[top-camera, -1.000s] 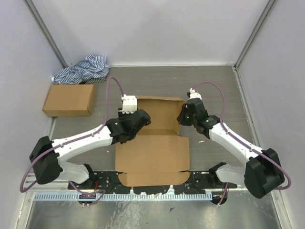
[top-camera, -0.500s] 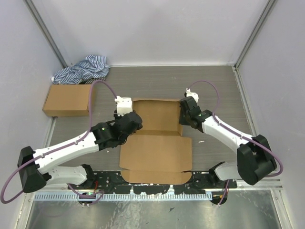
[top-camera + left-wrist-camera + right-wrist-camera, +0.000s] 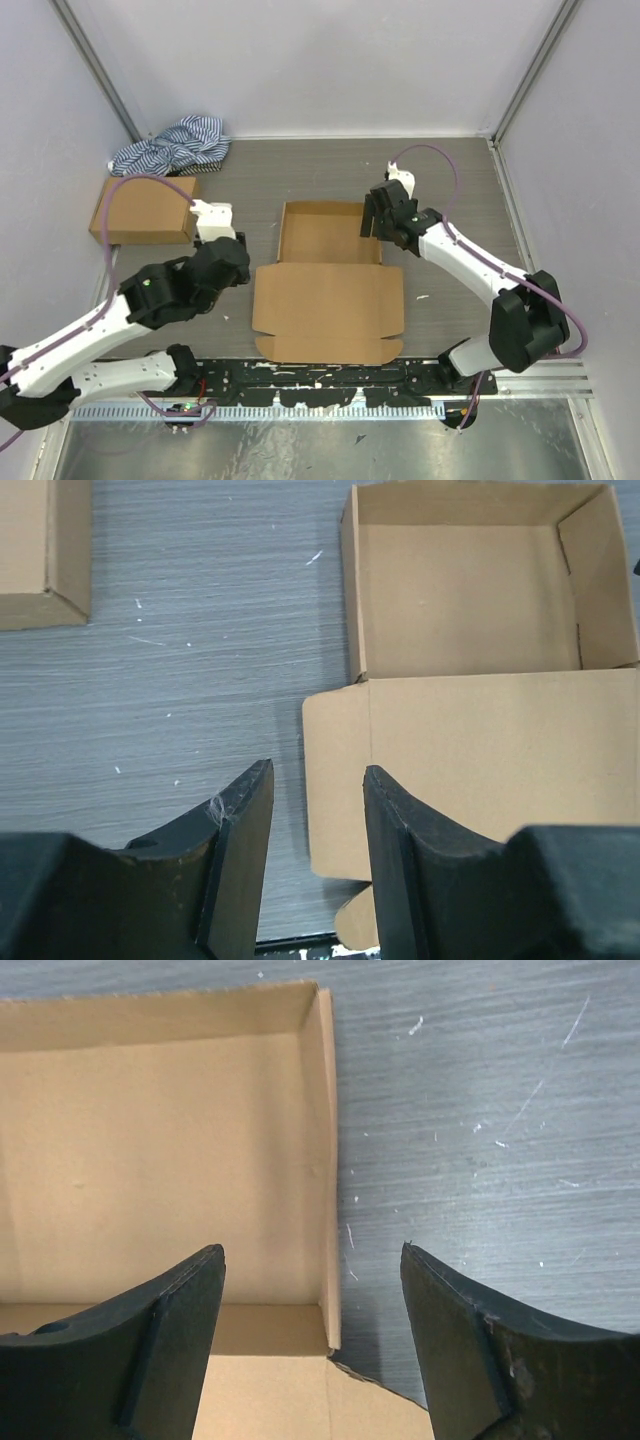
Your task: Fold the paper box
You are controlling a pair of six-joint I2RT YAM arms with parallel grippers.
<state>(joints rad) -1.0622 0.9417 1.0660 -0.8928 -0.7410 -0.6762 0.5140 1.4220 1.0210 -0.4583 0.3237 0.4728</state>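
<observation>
Here the spread right end effector (image 3: 310,1260) brackets the paper box (image 3: 150,1160) wall.

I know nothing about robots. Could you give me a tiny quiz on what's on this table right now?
1. True or false: the paper box is closed up, with its lid shut.
2. What lies in the far left corner of the table? A) striped cloth B) bottle C) book
3. Which arm's jaws hang open over the box's upright side wall?
Key: 1 false, the lid panel lies flat and open. 2 A. 3 the right.
</observation>
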